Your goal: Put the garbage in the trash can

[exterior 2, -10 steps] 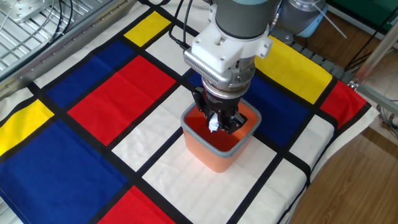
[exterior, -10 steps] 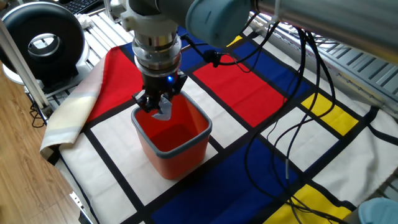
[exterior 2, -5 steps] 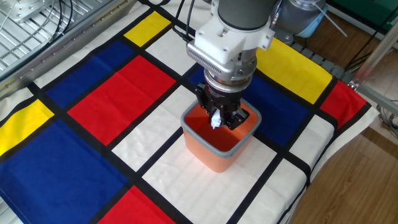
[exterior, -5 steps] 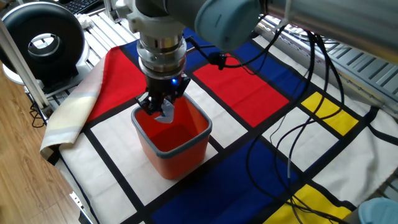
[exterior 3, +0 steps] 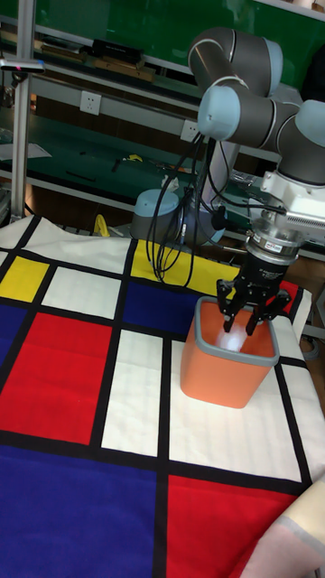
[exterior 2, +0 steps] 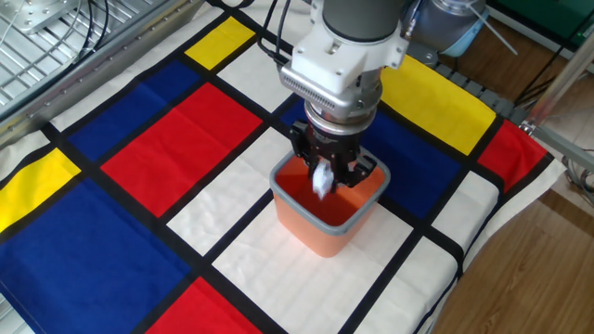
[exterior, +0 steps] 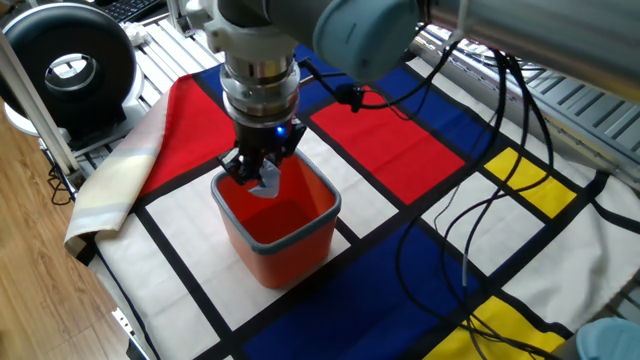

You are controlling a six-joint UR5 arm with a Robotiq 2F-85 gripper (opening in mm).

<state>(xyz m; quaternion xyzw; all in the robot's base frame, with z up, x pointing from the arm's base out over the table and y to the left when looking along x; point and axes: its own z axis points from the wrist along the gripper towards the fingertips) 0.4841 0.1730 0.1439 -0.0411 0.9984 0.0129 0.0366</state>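
The trash can (exterior: 285, 245) (exterior 2: 320, 227) (exterior 3: 217, 370) is an orange-red bin with a grey rim, standing on a white square of the cloth. My gripper (exterior: 260, 168) (exterior 2: 327, 167) (exterior 3: 247, 327) hangs straight down over the bin's mouth, fingertips at rim height and spread apart. The garbage (exterior: 266, 182) (exterior 2: 322, 179) (exterior 3: 235, 341), a small white-grey wad, sits just under the fingertips inside the mouth. It looks smeared in the other fixed view. The bin's red floor shows below it.
The bin stands on a red, blue, yellow and white checked cloth (exterior: 400, 150). A black round device (exterior: 70, 65) sits at the far left. Black cables (exterior: 500, 140) trail from the arm across the cloth. The cloth's folded edge (exterior: 110, 190) hangs at the left.
The gripper has kept its height above the bin. The wad now sits lower relative to the fingertips and looks stretched downward.
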